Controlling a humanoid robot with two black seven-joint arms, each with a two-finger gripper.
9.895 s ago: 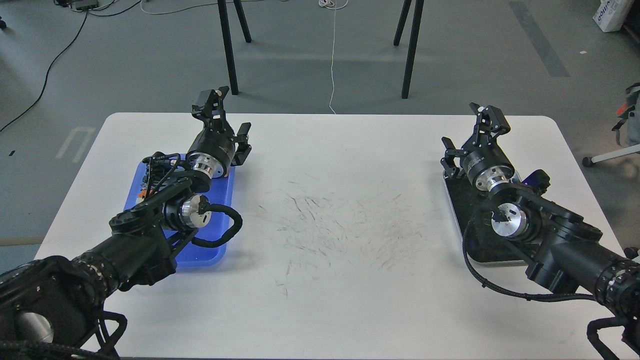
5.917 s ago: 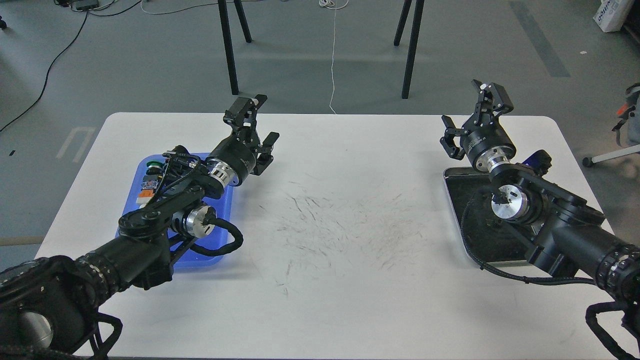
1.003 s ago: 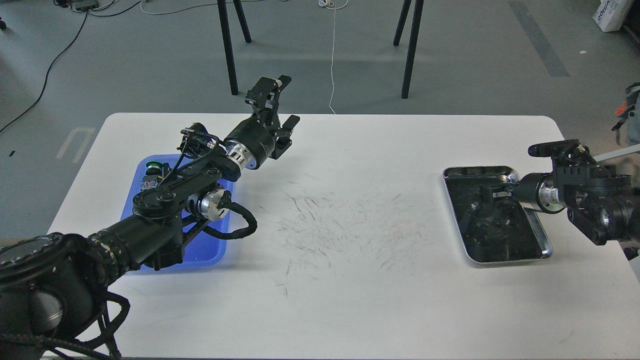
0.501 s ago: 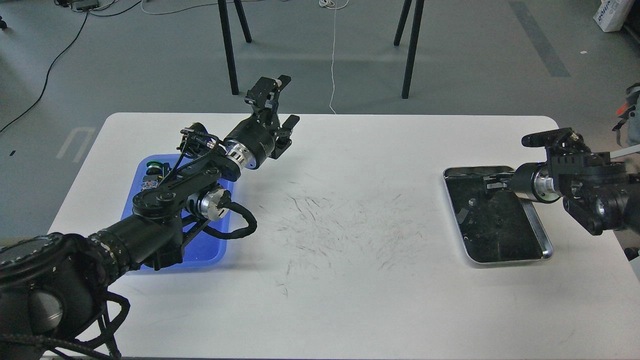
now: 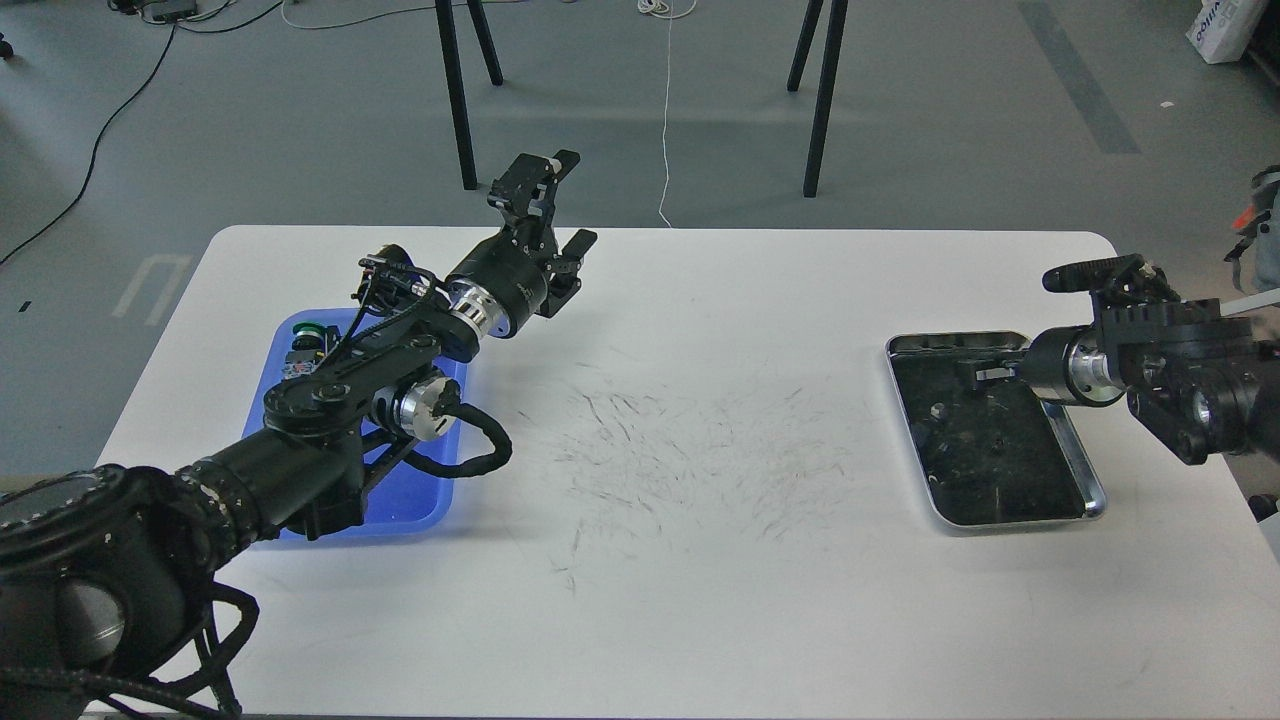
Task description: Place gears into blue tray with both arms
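Down near the front, the white worktop [image 5: 700, 600] is bare, with dark scratch marks in its middle. On the left sits the blue tray [image 5: 420, 505], partly covered by the left arm [image 5: 330, 420] — a green-topped button [image 5: 312, 330] and other small parts lie at the tray's far end. On the right sits a silver metal tray [image 5: 1085, 480] with a black lining. Little dark bits lie in it, too small to tell if they are the gears. The right arm [image 5: 1190, 385] comes in from the right side, and the right end effector [image 5: 985, 373] pokes low over the far part of that silver tray; I cannot tell if its fingers are spread or pressed together. Farther back, the left end effector [image 5: 555, 215] is held up over the worktop's far edge, fingers spread, holding nothing.
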